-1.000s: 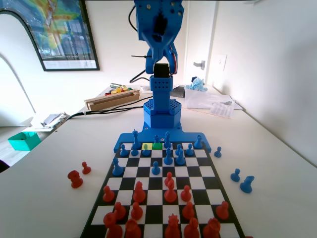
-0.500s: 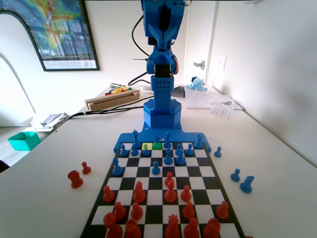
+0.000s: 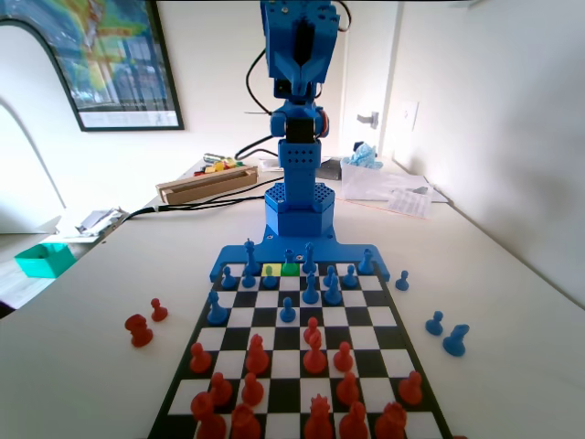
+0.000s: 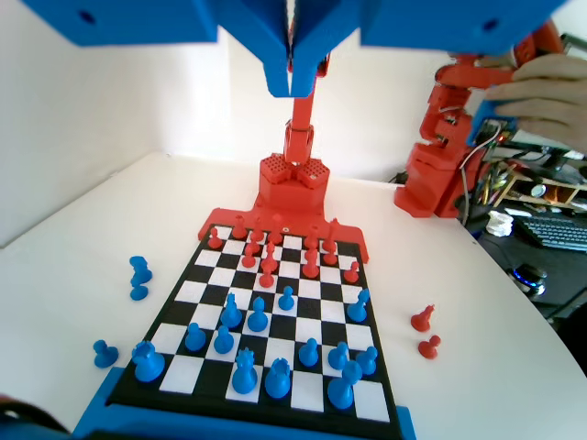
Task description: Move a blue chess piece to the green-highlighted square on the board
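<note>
The pincer [image 4: 293,78] hangs pressed together and empty at the wrist view's top centre, high above the board [image 4: 188,371], while the green-highlighted square [image 3: 291,269] sits in the fixed view's far row, blue chess piece [image 3: 288,311] two rows nearer.

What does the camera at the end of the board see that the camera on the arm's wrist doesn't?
Fixed view: the green square, a yellow square beside it, the blue arm's base and a poster on the wall.
Wrist view: the pincer, jaws together with nothing between them, high over the board, and a keyboard at the right.
Both: the board, with blue pieces and red pieces on and beside it.
</note>
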